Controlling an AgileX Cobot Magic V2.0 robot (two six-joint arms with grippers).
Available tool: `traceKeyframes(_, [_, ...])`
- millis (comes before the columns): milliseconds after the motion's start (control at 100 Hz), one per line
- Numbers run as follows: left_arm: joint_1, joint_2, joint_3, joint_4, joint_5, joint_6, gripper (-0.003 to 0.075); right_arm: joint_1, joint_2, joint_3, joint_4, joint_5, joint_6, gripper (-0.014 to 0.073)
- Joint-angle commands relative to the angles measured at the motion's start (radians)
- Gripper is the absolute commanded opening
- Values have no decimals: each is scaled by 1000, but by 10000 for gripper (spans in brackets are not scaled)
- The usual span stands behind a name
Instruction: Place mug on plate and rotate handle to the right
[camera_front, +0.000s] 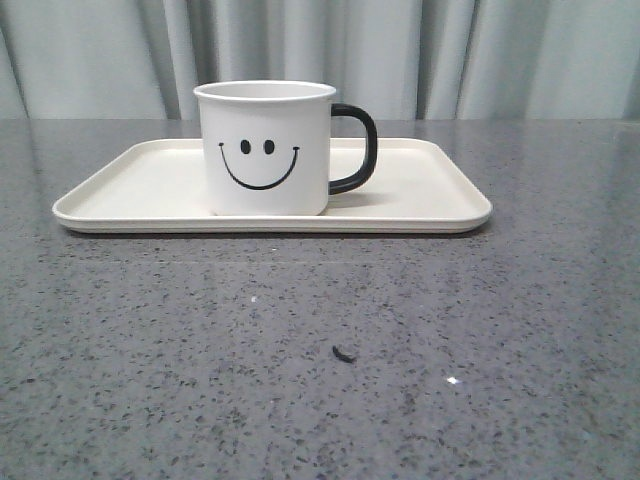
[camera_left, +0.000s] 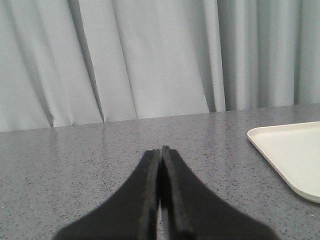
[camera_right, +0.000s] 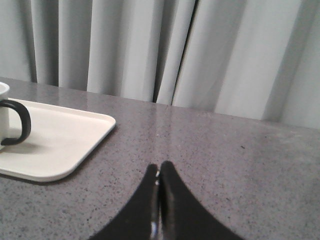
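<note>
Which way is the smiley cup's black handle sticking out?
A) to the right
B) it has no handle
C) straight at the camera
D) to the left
A: in the front view the handle juts from the right side of the mug, which stands on the plate.

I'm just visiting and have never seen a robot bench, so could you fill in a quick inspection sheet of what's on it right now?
Surface: grey speckled stone-look table, with a few bright glints.
Job's things: white smiley mug stands upright on the cream plate; its black handle points right in the front view.
Clutter: one small dark fleck on the table in front of the plate.
Grippers: left gripper and right gripper both have jaws closed, holding nothing, away from the mug.
Cables: nothing seen.
Surroundings: pale grey curtain behind the table.
</note>
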Motion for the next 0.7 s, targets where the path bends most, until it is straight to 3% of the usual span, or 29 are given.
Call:
traceKeyframes(0, [-3, -32, 2, -2, -79, -8, -19, -1, -14, 13, 12, -109, -7, -99])
traceKeyframes(510, [-3, -32, 2, -2, -79, -8, -19, -1, -14, 74, 22, -137, -7, -99])
traceKeyframes(690, [-3, -32, 2, -2, -79, -8, -19, -1, -14, 74, -116, -137, 111, -99])
